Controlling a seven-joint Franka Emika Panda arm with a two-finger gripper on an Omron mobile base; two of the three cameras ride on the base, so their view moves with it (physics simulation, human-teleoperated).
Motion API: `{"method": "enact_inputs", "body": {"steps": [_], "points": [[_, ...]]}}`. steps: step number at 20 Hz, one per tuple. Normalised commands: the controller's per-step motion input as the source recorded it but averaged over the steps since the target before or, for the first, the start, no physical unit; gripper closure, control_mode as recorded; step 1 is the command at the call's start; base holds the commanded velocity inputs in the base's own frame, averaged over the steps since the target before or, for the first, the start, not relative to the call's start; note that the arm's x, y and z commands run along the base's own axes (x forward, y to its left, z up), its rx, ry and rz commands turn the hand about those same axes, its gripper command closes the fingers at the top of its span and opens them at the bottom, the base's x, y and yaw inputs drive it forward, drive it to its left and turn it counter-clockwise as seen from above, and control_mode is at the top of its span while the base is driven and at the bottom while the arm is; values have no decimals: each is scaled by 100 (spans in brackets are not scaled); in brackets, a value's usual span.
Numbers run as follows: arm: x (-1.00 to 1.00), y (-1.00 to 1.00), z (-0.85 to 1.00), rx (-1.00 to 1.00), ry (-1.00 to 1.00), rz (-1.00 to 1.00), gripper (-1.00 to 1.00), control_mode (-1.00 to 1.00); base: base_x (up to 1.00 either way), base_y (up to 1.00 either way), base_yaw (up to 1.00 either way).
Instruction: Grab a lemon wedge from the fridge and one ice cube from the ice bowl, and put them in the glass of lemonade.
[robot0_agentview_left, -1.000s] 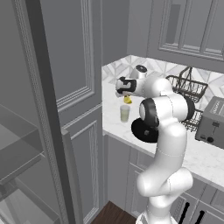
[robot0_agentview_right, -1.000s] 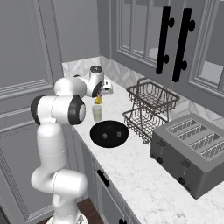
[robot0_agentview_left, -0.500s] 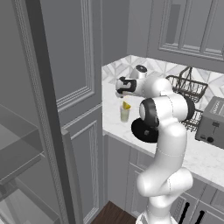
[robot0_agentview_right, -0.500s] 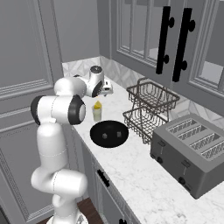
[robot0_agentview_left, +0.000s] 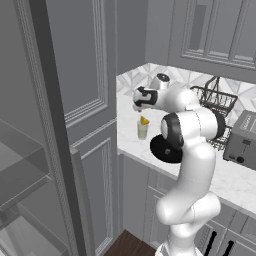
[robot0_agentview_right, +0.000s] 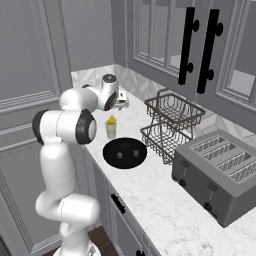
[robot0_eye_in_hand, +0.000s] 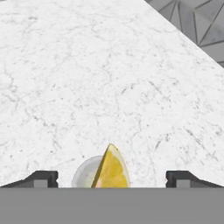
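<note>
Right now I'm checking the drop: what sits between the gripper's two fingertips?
In the hand view, the lemon wedge sits between the open gripper's fingertips, poking out of the glass, touching neither tip.

so the lemon wedge (robot0_agentview_left: 144, 120) is sitting in the glass of lemonade (robot0_agentview_left: 143, 130) on the table (robot0_agentview_right: 165, 200), ice bowl (robot0_agentview_right: 124, 152) just beside it (wire basket (robot0_agentview_right: 167, 125) behind that, toaster (robot0_agentview_right: 222, 174) further along).

No readable text or labels anywhere.
</note>
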Motion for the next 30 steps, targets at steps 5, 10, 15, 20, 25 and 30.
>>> {"method": "enact_inputs", "body": {"steps": [5,10,15,20,25,30], "points": [[-29,0,4,1,0,0,-100,-100,0,0,0],[-26,-1,1,0,0,0,-100,-100,0,0,0],[-20,-1,1,0,0,0,-100,-100,0,0,0],[-32,0,0,0,0,0,-100,-100,0,0,0],[-65,-2,0,1,0,0,-100,-100,0,0,0],[-83,-23,-2,1,0,0,-100,-100,0,0,0]]}}
